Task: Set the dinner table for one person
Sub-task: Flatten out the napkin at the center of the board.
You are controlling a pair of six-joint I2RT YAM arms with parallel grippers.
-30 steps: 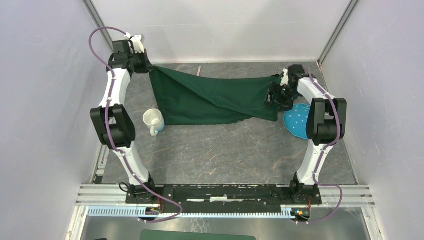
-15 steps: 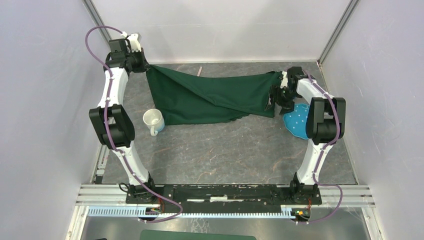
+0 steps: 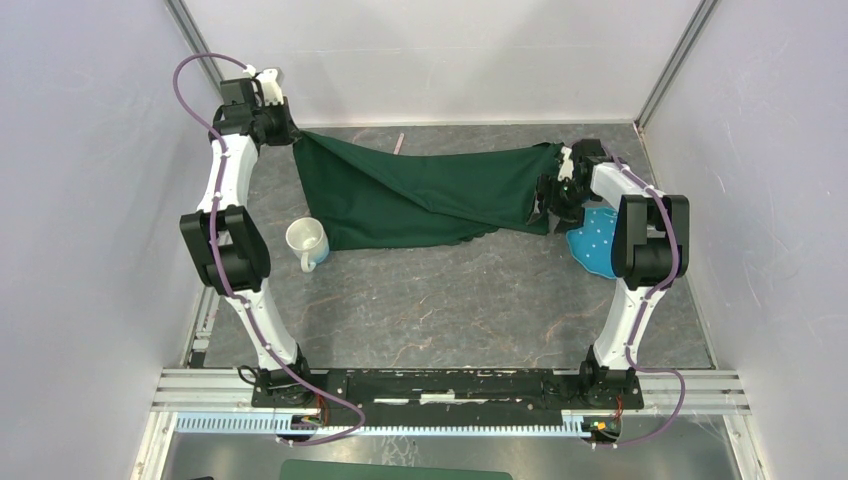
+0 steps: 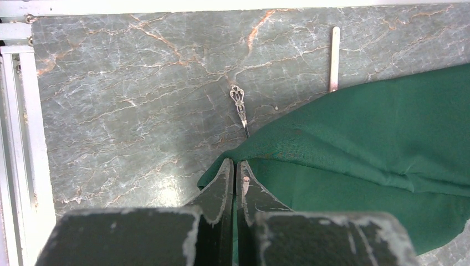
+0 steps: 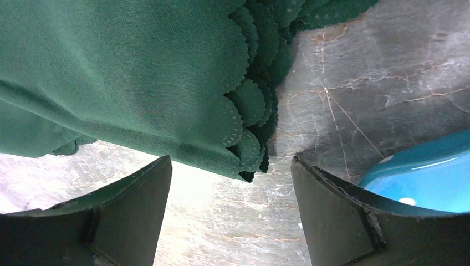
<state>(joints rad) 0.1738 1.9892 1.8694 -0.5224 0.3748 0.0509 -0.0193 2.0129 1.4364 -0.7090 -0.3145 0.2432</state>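
Note:
A dark green scallop-edged cloth (image 3: 420,195) lies stretched across the far half of the dinner table (image 3: 450,300). My left gripper (image 3: 292,135) is at the far left, shut on the cloth's left corner (image 4: 260,149); its fingertips (image 4: 227,172) pinch the fabric between them. My right gripper (image 3: 553,195) is at the cloth's right end with its jaws wide open. The scalloped hem (image 5: 244,138) hangs just ahead of the right gripper (image 5: 230,159), and the cloth's corner sits between its fingers.
A blue plate with white dots (image 3: 597,240) lies right of the right gripper, its rim (image 5: 427,177) beside the right finger. A white mug (image 3: 307,242) stands near the cloth's left front corner. An ornate utensil handle (image 4: 239,105) and a flat pale handle (image 4: 334,58) poke out from under the cloth.
My right gripper has lowered a little toward the table. The cloth's right end has shifted slightly to the left. The left gripper has barely moved.

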